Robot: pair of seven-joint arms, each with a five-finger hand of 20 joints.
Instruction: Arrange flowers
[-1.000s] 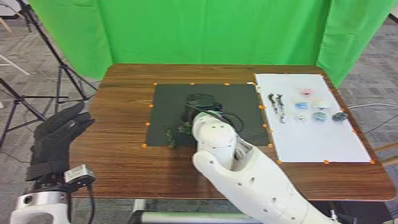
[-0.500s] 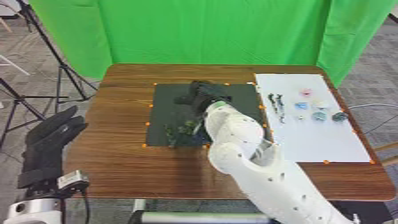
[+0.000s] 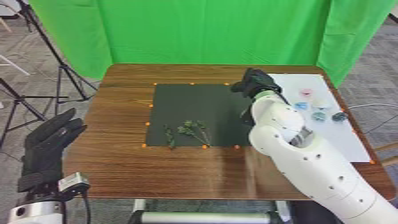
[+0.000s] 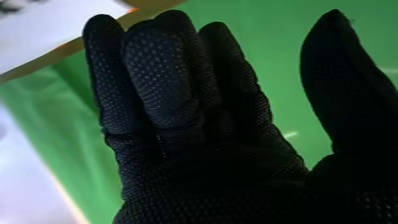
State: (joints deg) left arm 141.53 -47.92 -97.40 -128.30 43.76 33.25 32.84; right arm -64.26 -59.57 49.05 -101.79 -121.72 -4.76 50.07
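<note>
In the head view my right hand (image 3: 258, 83) is over the border between the dark mat (image 3: 197, 95) and the white sheet (image 3: 350, 144), at the far part of the table. The right wrist view shows the same hand (image 4: 209, 160) open, its fingers straight, thumb apart, holding nothing. Two green sprigs lie on the mat's near part: a narrow one (image 3: 170, 136) and a bushier one (image 3: 187, 131). On the sheet are a pink flower (image 3: 306, 93), a blue one (image 3: 301, 105) and a dark green one (image 3: 339, 117). My left hand (image 3: 46, 145) is nearly closed beside the table's left edge.
The brown table (image 3: 120, 165) has orange markers around the mat and sheet. A green curtain (image 3: 213, 32) hangs behind it. A black tripod (image 3: 64, 65) stands at the left. The right forearm crosses the table's near right part and covers part of the sheet.
My right hand and arm have moved right, from above the mat to the sheet's left edge, uncovering the sprigs. The left hand has shifted slightly.
</note>
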